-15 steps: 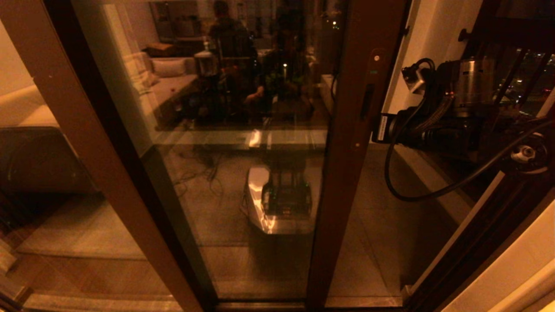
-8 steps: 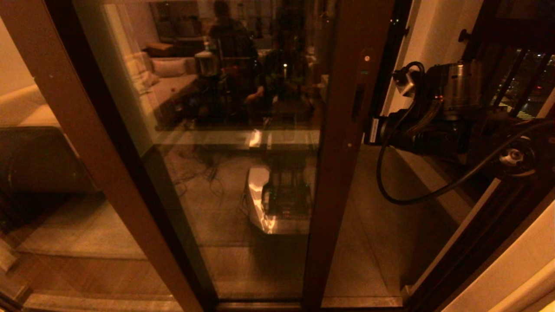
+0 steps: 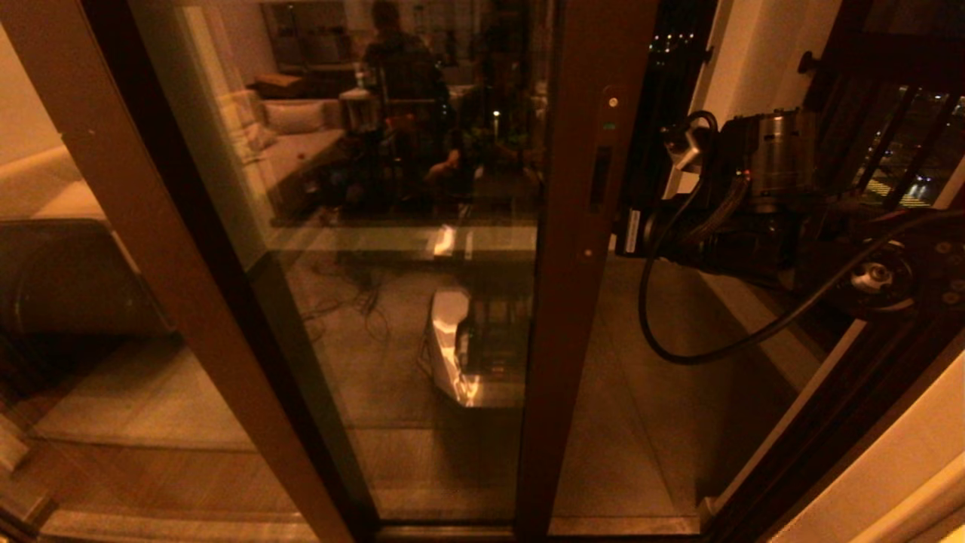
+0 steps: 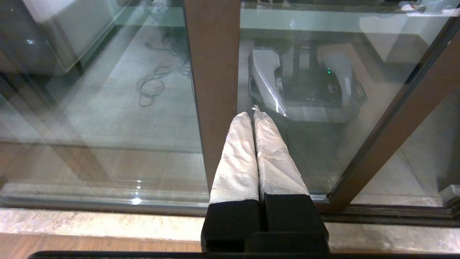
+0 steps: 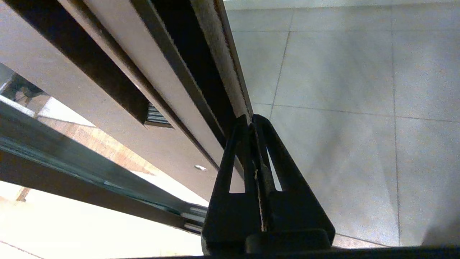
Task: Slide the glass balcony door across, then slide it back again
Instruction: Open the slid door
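I read no writing; right gripper (image 5: 251, 120), fingers together, has pushed the glass balcony door (image 3: 580, 226) left of frame; left gripper (image 4: 253, 115) pinched closed.

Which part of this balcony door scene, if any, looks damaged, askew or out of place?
Nothing stands out. The glass balcony door stands upright in its brown frame, pane unbroken. The right gripper, shut, rests against the door's edge beside the handle. The left gripper, shut, touches nothing.
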Robot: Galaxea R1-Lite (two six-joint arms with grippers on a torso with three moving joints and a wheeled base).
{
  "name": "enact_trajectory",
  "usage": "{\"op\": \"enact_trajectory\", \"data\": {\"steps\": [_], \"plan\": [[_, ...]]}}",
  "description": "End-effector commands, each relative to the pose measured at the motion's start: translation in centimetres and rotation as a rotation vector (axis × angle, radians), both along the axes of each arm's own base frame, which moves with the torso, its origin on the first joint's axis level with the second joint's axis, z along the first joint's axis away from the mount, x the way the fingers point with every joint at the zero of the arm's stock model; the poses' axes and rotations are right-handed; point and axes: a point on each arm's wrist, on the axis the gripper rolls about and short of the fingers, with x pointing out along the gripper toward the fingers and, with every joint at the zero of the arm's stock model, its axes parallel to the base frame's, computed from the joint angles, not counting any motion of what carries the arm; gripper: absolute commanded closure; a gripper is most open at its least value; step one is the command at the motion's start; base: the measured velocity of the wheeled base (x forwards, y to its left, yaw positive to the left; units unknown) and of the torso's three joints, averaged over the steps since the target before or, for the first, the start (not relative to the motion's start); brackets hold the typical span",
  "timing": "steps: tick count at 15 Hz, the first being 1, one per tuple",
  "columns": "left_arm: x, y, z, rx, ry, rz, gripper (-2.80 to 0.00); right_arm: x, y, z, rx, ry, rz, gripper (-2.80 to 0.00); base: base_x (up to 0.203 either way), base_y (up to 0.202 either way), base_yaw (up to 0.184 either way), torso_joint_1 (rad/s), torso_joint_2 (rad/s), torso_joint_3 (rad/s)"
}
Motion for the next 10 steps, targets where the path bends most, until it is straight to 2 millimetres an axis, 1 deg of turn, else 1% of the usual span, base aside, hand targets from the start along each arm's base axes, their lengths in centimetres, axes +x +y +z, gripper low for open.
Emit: {"op": "enact_trajectory", "data": {"steps": [1, 6, 10], "plan": [[0.0, 0.0, 0.0, -0.001, 0.0, 0.0, 0.0, 0.2, 0.5, -0.2, 0.006, -0.015, 0.004, 0.0, 0.0, 0.0, 0.0, 0.0, 0.0, 0.0], [0.0, 0.0, 0.0, -0.001, 0.0, 0.0, 0.0, 0.1, 1.2, -0.4, 0.008, -0.014, 0.022, 0.0, 0.0, 0.0, 0.0, 0.0, 0.0, 0.0], [0.0, 0.0, 0.0, -0.001, 0.0, 0.0, 0.0, -0.5, 2.3, -0.6, 0.017, -0.004, 0.052, 0.0, 0.0, 0.0, 0.0, 0.0, 0.0, 0.0]]}}
